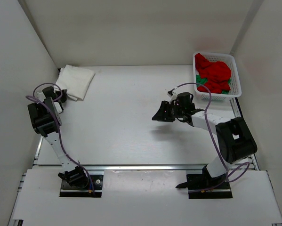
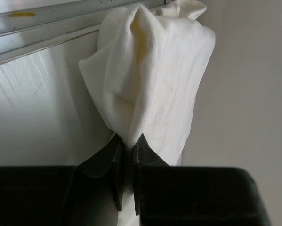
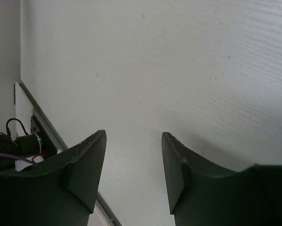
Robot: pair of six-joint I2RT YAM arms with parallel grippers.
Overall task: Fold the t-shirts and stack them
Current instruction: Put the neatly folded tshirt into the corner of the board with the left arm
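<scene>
the white t-shirt point(image 1: 77, 80) lies in a compact folded bundle at the far left corner of the table point(image 1: 126, 117), up against the side wall. the left tool point(image 2: 129, 144) is at its near edge, jaws drawn almost together and clamped on a gathered fold of the white cloth; in the left wrist view the fabric bunches to a point right at the fingertips and a strip of it shows between them lower down.

the red t-shirt point(image 1: 218, 72) is heaped in the white lattice basket point(image 1: 215, 54) at the far right corner, with bits of the green t-shirt point(image 1: 202, 81) poking out from under it. the right tool point(image 3: 133, 137) hangs over bare table right of centre, near the basket but apart from it, jaws about half open and holding nothing.

this looks like the tail end of the first shirt: the white one folded and parked as the base of the stack, the other two untouched. the next move likely calls for the left tool to let go without dragging the fold loose, and for the right tool to reach into the basket and lift the red shirt free without carrying the green one along.
</scene>
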